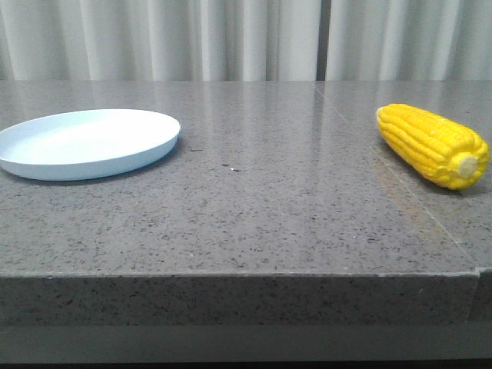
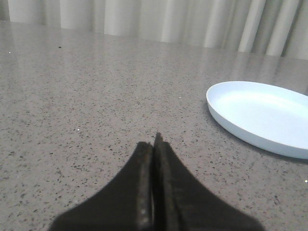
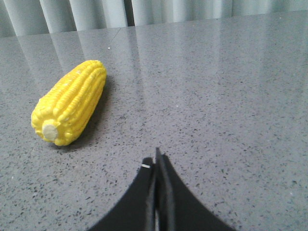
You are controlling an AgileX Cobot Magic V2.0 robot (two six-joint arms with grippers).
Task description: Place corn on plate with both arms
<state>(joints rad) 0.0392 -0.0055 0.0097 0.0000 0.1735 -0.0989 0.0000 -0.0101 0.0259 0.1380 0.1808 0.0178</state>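
Note:
The yellow corn (image 1: 435, 145) lies on the grey stone table at the far right of the front view, its pale stub end toward the camera. It also shows in the right wrist view (image 3: 70, 101). The pale blue-white plate (image 1: 86, 142) sits empty at the far left and also shows in the left wrist view (image 2: 262, 117). My left gripper (image 2: 154, 143) is shut and empty over bare table beside the plate. My right gripper (image 3: 156, 160) is shut and empty, short of the corn and off to one side. Neither gripper shows in the front view.
The speckled grey table (image 1: 269, 200) has a seam line running near the corn and a front edge (image 1: 246, 275) close to the camera. Pale curtains (image 1: 246, 38) hang behind the table.

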